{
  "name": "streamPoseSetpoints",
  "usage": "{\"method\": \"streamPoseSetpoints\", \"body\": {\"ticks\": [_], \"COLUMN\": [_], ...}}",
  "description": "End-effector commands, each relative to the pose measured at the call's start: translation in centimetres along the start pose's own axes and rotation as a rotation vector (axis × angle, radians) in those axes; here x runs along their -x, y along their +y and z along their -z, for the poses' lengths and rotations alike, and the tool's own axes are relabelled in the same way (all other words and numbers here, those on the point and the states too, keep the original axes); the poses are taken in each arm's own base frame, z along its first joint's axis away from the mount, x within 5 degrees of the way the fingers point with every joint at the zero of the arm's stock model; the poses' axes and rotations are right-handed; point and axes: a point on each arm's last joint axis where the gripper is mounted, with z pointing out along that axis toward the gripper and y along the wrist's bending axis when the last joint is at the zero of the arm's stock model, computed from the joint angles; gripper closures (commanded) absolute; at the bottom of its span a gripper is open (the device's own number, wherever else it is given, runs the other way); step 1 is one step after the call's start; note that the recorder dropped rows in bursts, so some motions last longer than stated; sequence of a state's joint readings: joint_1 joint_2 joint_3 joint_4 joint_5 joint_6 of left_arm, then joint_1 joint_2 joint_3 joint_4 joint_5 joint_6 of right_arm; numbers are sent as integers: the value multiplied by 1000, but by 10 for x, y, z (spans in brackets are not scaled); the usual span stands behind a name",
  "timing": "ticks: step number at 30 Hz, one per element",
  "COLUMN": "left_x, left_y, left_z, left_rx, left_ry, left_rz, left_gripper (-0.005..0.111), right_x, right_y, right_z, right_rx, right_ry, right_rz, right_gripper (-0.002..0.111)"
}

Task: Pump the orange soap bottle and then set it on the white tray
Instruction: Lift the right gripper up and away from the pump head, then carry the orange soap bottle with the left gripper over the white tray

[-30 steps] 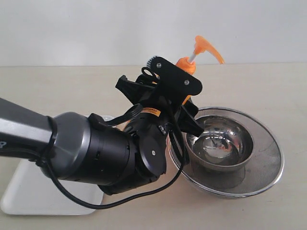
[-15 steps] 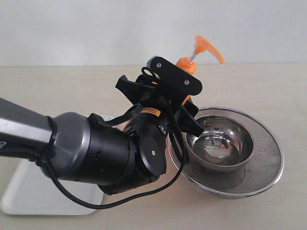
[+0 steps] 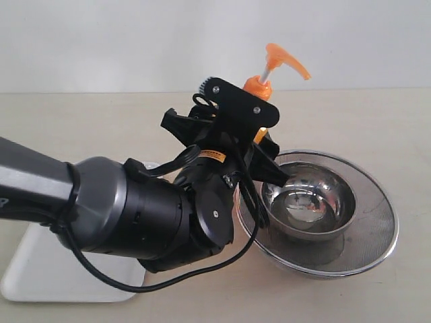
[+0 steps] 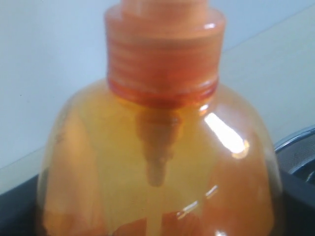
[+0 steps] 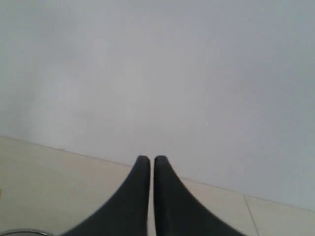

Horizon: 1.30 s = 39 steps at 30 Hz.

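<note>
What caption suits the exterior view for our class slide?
Left jaws grip the orange soap bottle beside a steel bowl in a mesh strainer; white tray at lower left.

Setting: a robotics test bench of laboratory type.

Indicators:
- A black-and-grey robot arm [image 3: 114, 208] with an exposed black cable [image 3: 135, 289] looped beneath it works over a bare beige tabletop [image 3: 87, 121].
- The backdrop is a plain, uniform white wall [image 3: 135, 40]. The right wrist view shows the same wall meeting the same tabletop.
- The objects are unrelated household goods set out as props: an orange soap bottle [image 3: 258, 87], a white tray [image 3: 34, 276], and a steel bowl [image 3: 310, 202] seated in a mesh strainer [image 3: 377, 222].
- Cameras are mounted on both wrists.
</note>
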State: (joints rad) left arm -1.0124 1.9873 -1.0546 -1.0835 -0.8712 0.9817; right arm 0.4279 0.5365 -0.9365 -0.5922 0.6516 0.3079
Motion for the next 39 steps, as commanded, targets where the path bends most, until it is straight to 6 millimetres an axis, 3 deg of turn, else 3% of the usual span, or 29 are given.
{"method": "streamPoseSetpoints", "body": {"ticks": [1,5,8,14,20,25,32,39], "left_x": [3,20,44,82,93,103,98,63], "left_y": [-1,19,33,74,108,129,154,160], "left_z": [2,10,21,49,70,86,113,128], "left_rx": [4,139,158,354,461,489,468,415], "left_ry": [-9,-47,-103,-217,-121,-74,-74,-49], "left_rz": [28,119,140,177,280,186,285,322], "left_gripper": [102,102,102,102,102,102,102,102], "right_x": [-45,-80,-88,-89,-89,-89,-89,-89], "right_y": [19,29,32,32,32,32,32,32], "right_z": [5,4,1,1,1,1,1,1], "right_rx": [111,147,153,151,151,152,151,152], "right_ry": [-142,-130,-102,-99,-96,-93,-89,-88], "right_rz": [-45,-29,-23,-24,-29,-41,-57,-73], "right_gripper": [108,108,108,108,108,108,108,108]}}
